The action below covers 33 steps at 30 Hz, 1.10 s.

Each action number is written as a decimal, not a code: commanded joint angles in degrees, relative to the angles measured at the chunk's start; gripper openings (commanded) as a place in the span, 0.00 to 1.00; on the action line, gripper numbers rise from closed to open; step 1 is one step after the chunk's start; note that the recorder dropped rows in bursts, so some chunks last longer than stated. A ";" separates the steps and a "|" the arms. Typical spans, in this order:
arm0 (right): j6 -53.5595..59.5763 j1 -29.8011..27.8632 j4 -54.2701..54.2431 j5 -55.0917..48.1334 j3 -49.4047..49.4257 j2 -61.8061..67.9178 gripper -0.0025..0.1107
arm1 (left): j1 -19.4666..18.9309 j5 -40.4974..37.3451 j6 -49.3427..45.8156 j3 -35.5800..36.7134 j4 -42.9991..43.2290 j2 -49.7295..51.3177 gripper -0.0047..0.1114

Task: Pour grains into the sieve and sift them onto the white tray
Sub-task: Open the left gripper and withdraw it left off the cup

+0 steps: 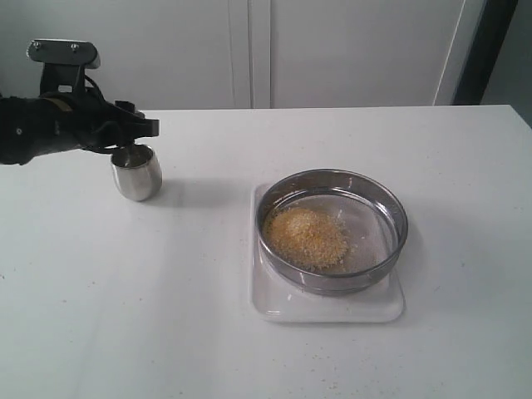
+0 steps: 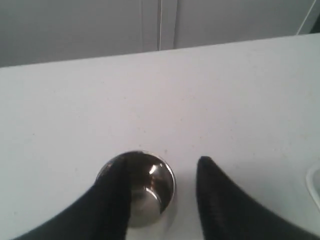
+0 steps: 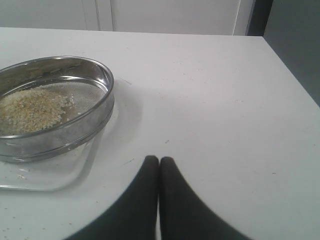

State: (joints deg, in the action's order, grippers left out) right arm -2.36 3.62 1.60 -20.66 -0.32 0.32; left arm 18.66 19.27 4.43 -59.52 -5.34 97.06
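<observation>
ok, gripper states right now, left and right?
Left gripper: jaws open over the small round steel cup, not clamped on it.
Right gripper: jaws shut, holding nothing.

The left arm (image 1: pixel 46 126) is matte black with a crinkled dark cover. It is topped by a grey metal bracket (image 1: pixel 63 51) with two small screws, beside a black cable (image 1: pixel 93 86). The left claw (image 2: pixel 161 165) and right claw (image 3: pixel 159 160) have black fingers tapering to rounded tips.
</observation>
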 commanded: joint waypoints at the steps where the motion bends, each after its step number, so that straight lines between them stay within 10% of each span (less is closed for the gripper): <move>1: 0.12 -0.33 0.11 0.65 0.32 -0.32 0.02 | 0.02 -11.45 0.08 0.13 -0.70 -4.76 0.21; 4: 0.12 -0.33 0.11 0.65 0.32 -0.32 0.02 | 0.02 -17.20 0.08 0.13 -0.70 -7.20 0.04; 23: 0.12 -0.33 0.11 0.65 0.32 -0.32 0.02 | -0.20 -59.01 5.85 0.13 5.65 -18.48 0.04; 33: 0.12 -0.33 0.11 0.65 0.32 -0.32 0.02 | -3.42 -68.46 15.07 0.13 16.67 -24.59 0.04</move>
State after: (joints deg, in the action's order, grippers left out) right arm -2.36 3.62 1.60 -20.66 -0.32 0.32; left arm 17.10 -47.15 18.43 -59.52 10.82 74.61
